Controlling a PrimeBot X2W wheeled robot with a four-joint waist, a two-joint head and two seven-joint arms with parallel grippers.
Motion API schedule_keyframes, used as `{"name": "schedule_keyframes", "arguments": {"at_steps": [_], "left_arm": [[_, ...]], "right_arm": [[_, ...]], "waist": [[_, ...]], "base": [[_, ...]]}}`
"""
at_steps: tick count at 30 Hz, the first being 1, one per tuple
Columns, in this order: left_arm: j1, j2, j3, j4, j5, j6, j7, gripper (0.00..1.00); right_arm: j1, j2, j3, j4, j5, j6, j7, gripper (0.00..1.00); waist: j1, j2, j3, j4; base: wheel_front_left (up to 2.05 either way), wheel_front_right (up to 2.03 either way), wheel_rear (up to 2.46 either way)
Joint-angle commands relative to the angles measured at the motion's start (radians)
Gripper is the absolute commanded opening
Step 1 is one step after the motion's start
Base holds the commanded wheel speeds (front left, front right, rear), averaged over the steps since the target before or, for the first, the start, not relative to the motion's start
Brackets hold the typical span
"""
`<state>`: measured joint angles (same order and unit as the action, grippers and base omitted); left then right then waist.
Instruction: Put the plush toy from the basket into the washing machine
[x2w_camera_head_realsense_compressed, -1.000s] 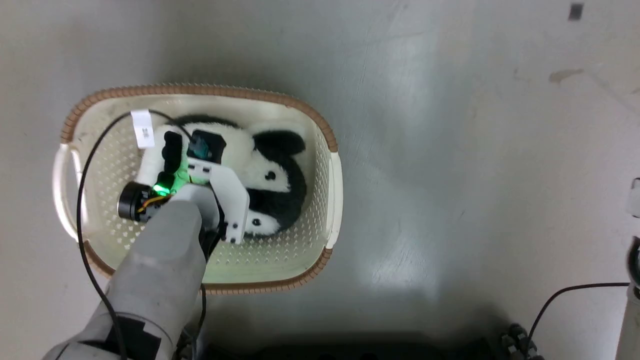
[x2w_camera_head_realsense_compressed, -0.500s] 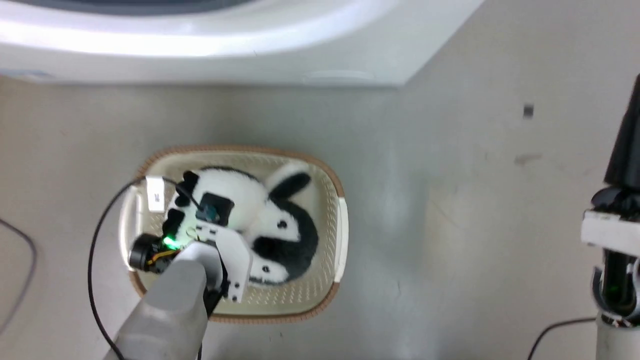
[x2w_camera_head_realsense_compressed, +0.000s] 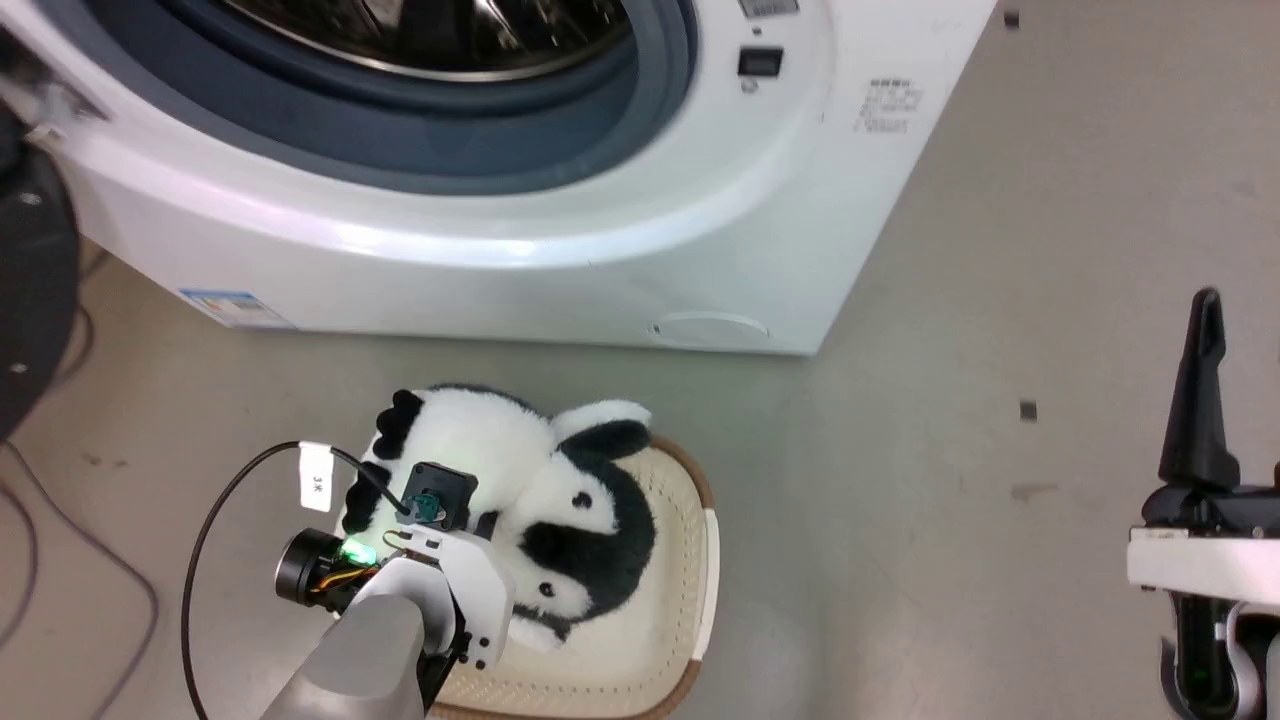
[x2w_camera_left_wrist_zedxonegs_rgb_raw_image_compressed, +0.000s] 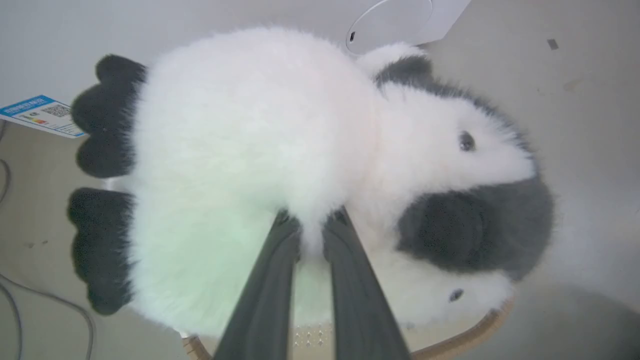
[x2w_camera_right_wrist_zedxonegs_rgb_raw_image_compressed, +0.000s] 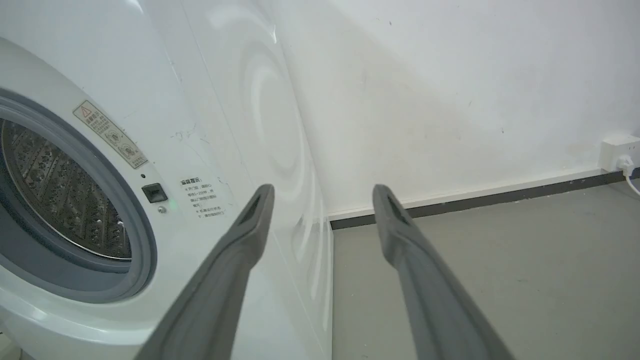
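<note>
Currently, the left claw (x2w_camera_left_wrist_zedxonegs_rgb_raw_image_compressed: 310, 225) is clamped on the fluffy black-and-white panda plush toy (x2w_camera_left_wrist_zedxonegs_rgb_raw_image_compressed: 250, 125), its two dark fingers pinched close together in the white body fur. The toy hangs over the oval cream-white perforated plastic basket (x2w_camera_head_realsense_compressed: 640, 640), and its black-pawed end projects past the brown rim toward the large white front-loading washing machine (x2w_camera_head_realsense_compressed: 560, 230). The toy appears raised out of the basket, but the wrist hides its underside, so full clearance cannot be confirmed. The right claw (x2w_camera_right_wrist_zedxonegs_rgb_raw_image_compressed: 322, 192) is idle and empty, fingers spread apart, well to the right of the basket. The porthole is open, exposing the grey gasket (x2w_camera_head_realsense_compressed: 450, 150) and the shiny steel drum (x2w_camera_head_realsense_compressed: 440, 30).

Status: grasp complete; extraction judged nearly complete.

Remaining: carry the toy up to the porthole, insert it into the drum, release.
</note>
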<state>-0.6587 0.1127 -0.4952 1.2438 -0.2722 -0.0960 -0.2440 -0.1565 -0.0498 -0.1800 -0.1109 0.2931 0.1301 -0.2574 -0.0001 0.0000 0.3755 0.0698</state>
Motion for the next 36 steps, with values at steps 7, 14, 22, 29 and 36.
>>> {"name": "schedule_keyframes", "arguments": {"at_steps": [7,14,22,29,36], "left_arm": [[0.048,0.030,0.030,-0.171,-0.012,0.051,-0.017,0.00],[0.098,0.069,0.080,-0.399,-0.010,0.113,-0.018,0.00],[0.056,0.091,0.166,-0.558,-0.029,0.163,-0.018,0.00],[-0.082,0.120,0.242,-0.581,-0.044,0.175,-0.018,0.00],[-0.287,0.167,0.306,-0.562,-0.047,0.179,-0.018,0.00]], "right_arm": [[0.055,0.000,0.000,0.008,0.013,0.001,-0.004,1.00],[0.073,0.000,0.000,0.002,0.017,0.001,-0.004,1.00],[0.052,0.000,0.010,-0.012,0.016,0.001,-0.004,1.00],[-0.004,0.000,0.016,-0.032,0.015,0.001,-0.004,1.00],[-0.068,0.000,0.010,-0.046,0.023,0.001,-0.004,1.00]], "waist": [[0.0001,0.0000,-0.119,0.034],[0.0001,0.0000,-0.141,0.030],[0.0001,0.0000,-0.087,-0.001],[0.0001,0.0000,0.037,-0.060],[0.0001,0.0000,0.190,-0.123]], "base": [[0.00,0.00,0.00],[0.00,0.00,0.00],[0.00,0.00,0.00],[0.00,0.00,0.00],[0.00,0.00,0.00]]}}
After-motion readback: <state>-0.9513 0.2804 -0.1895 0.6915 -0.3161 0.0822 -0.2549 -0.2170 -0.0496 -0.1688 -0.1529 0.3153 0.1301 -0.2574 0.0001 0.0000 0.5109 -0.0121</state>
